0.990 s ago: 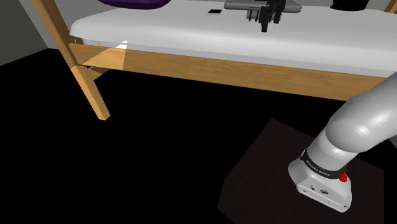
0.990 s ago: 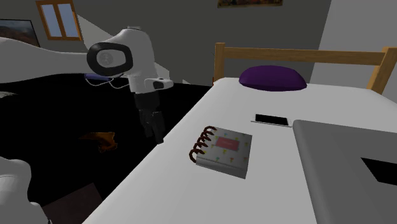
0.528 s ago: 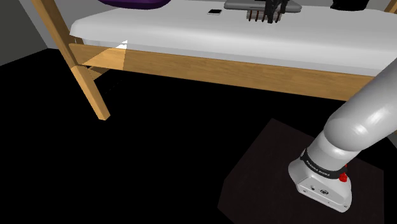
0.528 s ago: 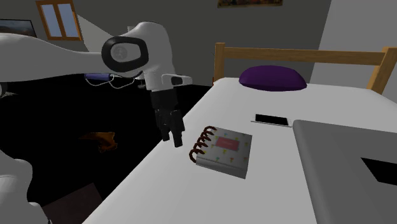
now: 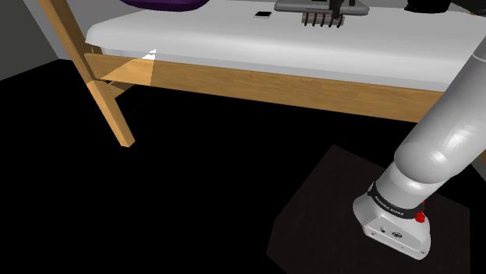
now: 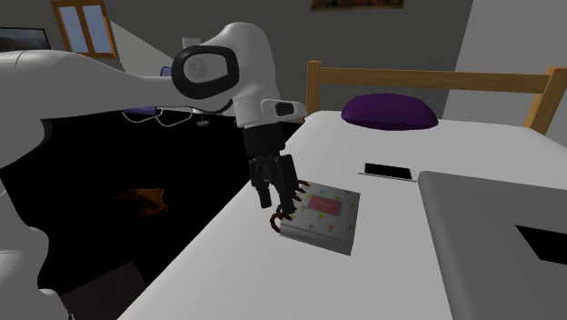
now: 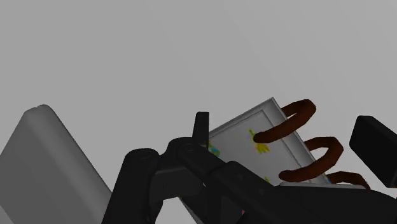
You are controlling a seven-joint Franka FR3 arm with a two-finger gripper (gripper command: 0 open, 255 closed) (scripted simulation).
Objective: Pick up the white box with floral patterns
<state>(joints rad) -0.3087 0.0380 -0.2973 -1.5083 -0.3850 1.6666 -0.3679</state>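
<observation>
Now the gripper (image 6: pixel 276 204) is hovering, fingers spread apart, over the brown spiral rings of the white patterned box (image 6: pixel 325 218), which is lying flat on the bed (image 6: pixel 238 273) near a phone (image 6: pixel 388 171).

Shoulder view beside stand (image 5: pixel 311 222), facing bed (image 5: pixel 257 82) side, second exterior view nearer, both sharing mattress (image 6: pixel 263 273), spiral notebook (image 6: pixel 323 218)
</observation>
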